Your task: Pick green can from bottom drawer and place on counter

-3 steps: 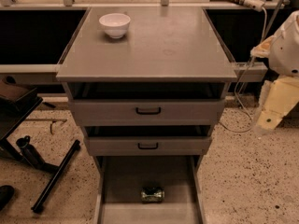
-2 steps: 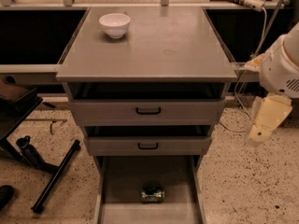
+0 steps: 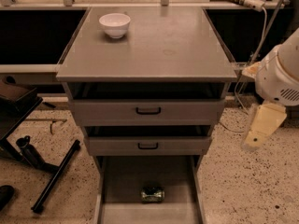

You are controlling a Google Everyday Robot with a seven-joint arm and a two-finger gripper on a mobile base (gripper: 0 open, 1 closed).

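Observation:
The green can [image 3: 153, 194] lies on its side in the open bottom drawer [image 3: 135, 174], near the middle of the tray. The counter [image 3: 154, 48] is the flat grey top of the cabinet. My gripper [image 3: 259, 127] hangs as a pale cream piece under the white arm joint [image 3: 280, 76] at the right edge, level with the two upper drawers. It is to the right of the cabinet, well above and to the right of the can, and touches nothing.
A white bowl [image 3: 115, 24] stands on the counter's back left. Two shallower drawers with black handles [image 3: 148, 110] are slightly open above the bottom one. Black stand legs [image 3: 51, 174] lie on the speckled floor at left. Cables [image 3: 261, 22] hang at back right.
The arm has moved left and down, coming further into view beside the cabinet's right side. The can, bowl and drawers have not moved.

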